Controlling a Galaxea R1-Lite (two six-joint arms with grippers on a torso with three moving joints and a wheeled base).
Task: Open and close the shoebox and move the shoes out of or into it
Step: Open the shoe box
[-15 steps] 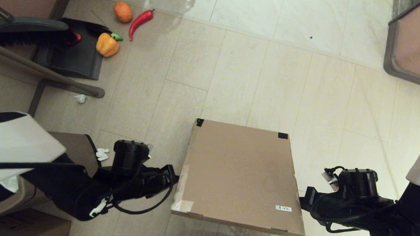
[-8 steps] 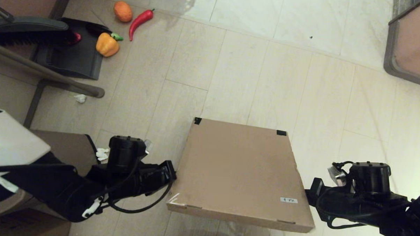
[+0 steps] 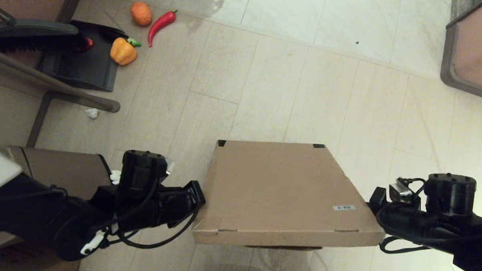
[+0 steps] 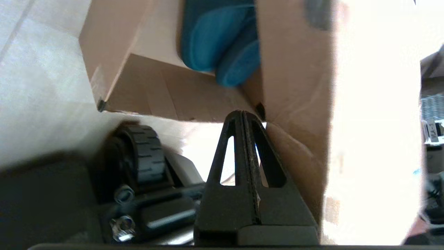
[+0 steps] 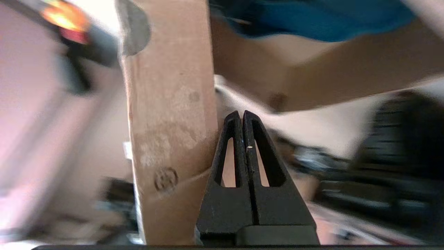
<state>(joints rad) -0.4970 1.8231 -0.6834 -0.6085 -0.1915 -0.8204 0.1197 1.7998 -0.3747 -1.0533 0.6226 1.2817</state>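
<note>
The shoebox [image 3: 279, 189] lies on the floor between my arms, its lid tilted up at the near edge, with black tape at the two far corners and a white sticker [image 3: 344, 207]. My left gripper [image 3: 199, 192] is shut and pressed against the lid's left edge. My right gripper [image 3: 373, 196] is shut and against the right edge. In the left wrist view the shut fingertips [image 4: 244, 113] touch the raised lid [image 4: 295, 69], and the teal shoes [image 4: 215, 45] show inside the box. In the right wrist view the shut gripper [image 5: 241, 113] sits beside the lid's rim [image 5: 170, 104], with the teal shoes [image 5: 305, 17] beyond.
A brown bin [image 3: 75, 170] stands by my left arm. Far left are a black dustpan [image 3: 83, 62], a brush [image 3: 32, 30], a metal bar [image 3: 54, 85], an orange pepper [image 3: 123, 51], a red chilli [image 3: 160, 22] and crumpled paper [image 3: 92, 113]. A framed panel [image 3: 474, 51] is far right.
The lid's near edge has risen, so the lid looks flatter and wider. Both grippers have moved up and outward with its side edges.
</note>
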